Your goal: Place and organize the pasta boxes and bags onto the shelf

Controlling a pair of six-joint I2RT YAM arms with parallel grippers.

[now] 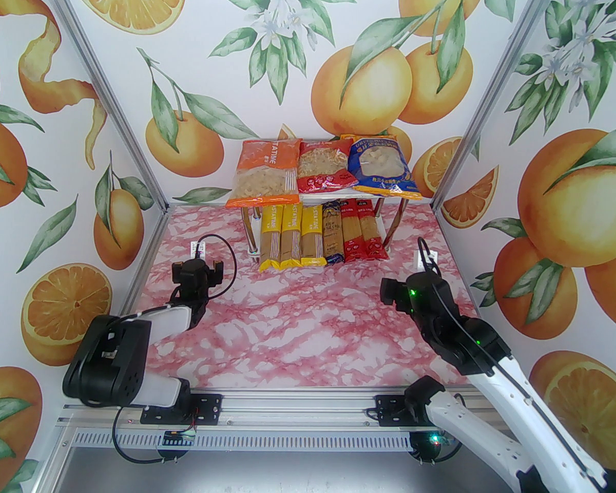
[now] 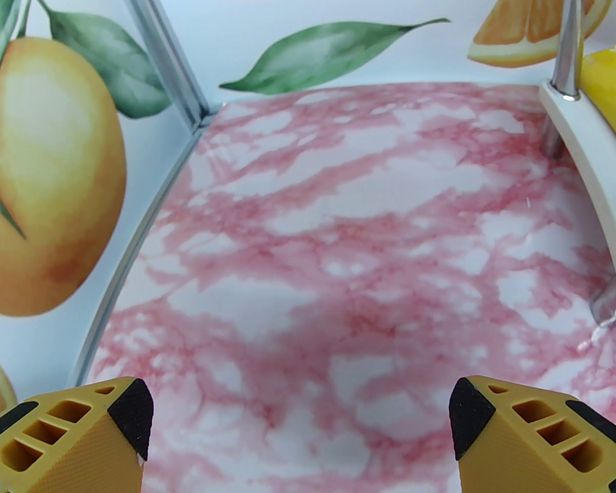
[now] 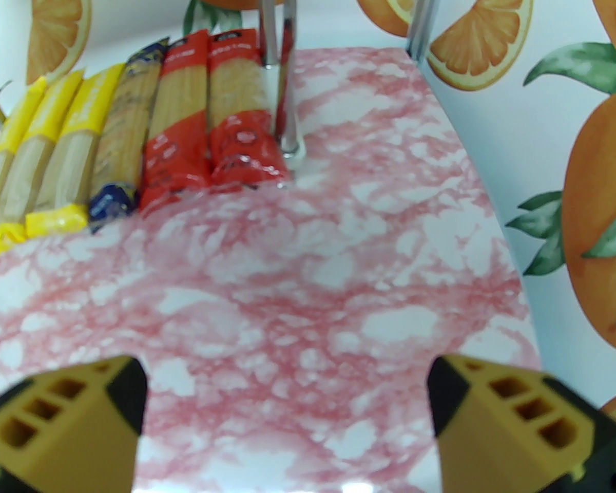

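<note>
Top external: three bags (image 1: 318, 172) on shelf (image 1: 396, 222) top, six spaghetti packs (image 1: 321, 236) below, all stowed. Left wrist: left jaws wide, empty, over tabletop (image 2: 313, 275). Right wrist: right jaws wide, empty; fwd sweep could knock overhanging pack ends askew.

A robot test booth: aluminium frame (image 1: 120, 116), orange-print wall panels (image 1: 287, 44), pink marble-patterned tabletop (image 1: 297, 316).
</note>
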